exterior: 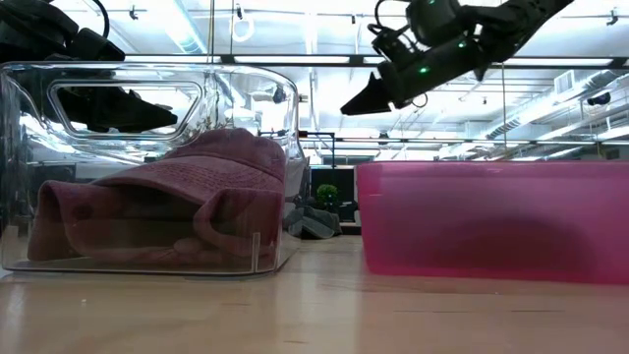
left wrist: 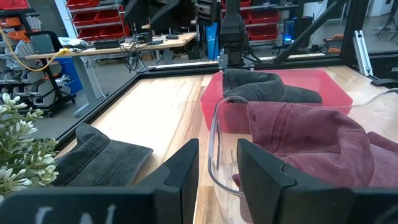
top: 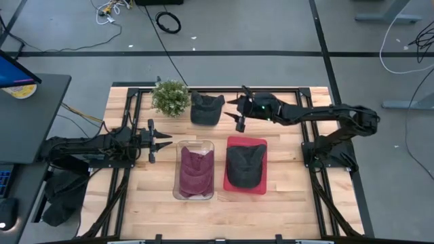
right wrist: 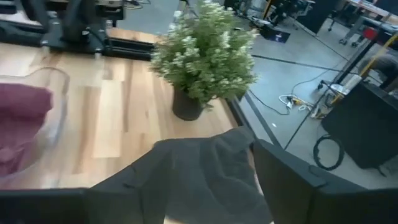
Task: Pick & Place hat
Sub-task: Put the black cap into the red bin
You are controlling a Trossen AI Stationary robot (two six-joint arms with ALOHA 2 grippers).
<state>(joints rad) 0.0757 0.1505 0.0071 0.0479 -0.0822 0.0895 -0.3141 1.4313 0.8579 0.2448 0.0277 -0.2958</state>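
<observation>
Right gripper (top: 239,113), fingers spread, hovers beside the loose dark grey cap (top: 206,108) (2 already binned); next, descend and pinch. Left gripper (top: 161,140) waits, part-open, empty.

Potted plant (top: 170,97) at the table's (top: 285,203) 11 o'clock edge, upright. Laptop (top: 13,76) on a dark side desk (top: 41,115) at 9 o'clock. Cables (top: 168,22) on the floor at 12 o'clock. Red bins (left wrist: 87,18) on shelving beyond.
</observation>
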